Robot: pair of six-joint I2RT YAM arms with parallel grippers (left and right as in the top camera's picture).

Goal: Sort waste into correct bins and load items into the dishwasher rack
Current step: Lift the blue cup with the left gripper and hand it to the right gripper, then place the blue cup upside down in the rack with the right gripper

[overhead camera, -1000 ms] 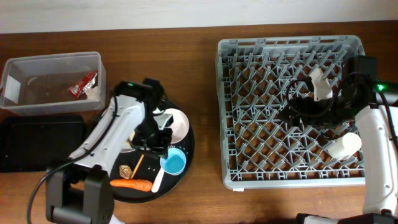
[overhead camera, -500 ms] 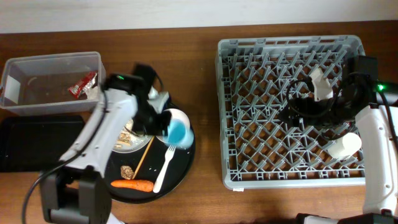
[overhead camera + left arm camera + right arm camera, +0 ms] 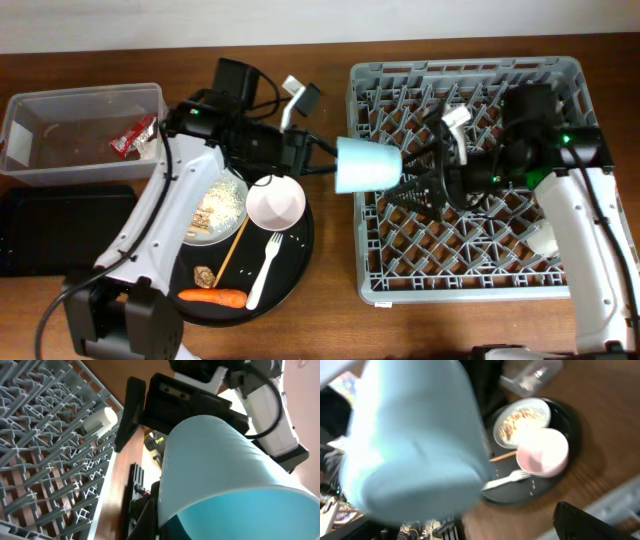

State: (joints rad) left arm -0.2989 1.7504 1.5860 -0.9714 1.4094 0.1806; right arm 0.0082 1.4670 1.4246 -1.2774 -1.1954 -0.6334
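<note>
Holding the light-blue cup (image 3: pixel 366 164) on its side, the left gripper (image 3: pixel 322 160) is closed on it. The left arm stretches toward 3 o'clock, so the cup hangs at the 9 o'clock edge of the dishwasher rack (image 3: pixel 460 292). The right gripper (image 3: pixel 425 180) reaches toward 9 o'clock, right by the cup's other end, and its fingers are wide open.
</note>
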